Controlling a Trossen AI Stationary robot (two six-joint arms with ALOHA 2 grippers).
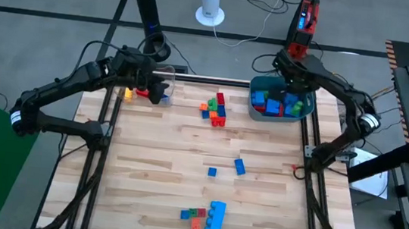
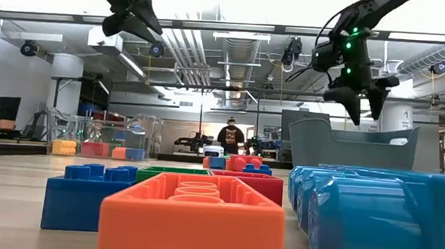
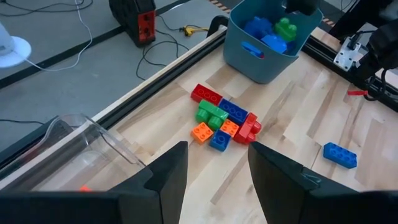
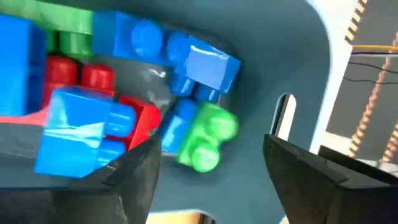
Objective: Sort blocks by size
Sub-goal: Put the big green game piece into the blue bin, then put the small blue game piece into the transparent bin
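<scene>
While chunky blocks are already gathered in the teal tub beneath the spread, empty right gripper, a cluster and strays are left on the tabletop beyond the spread left gripper.

table: pale matt wood planks | blocks: glossy smooth plastic | tub: matt teal plastic | box: clear glossy plastic
</scene>
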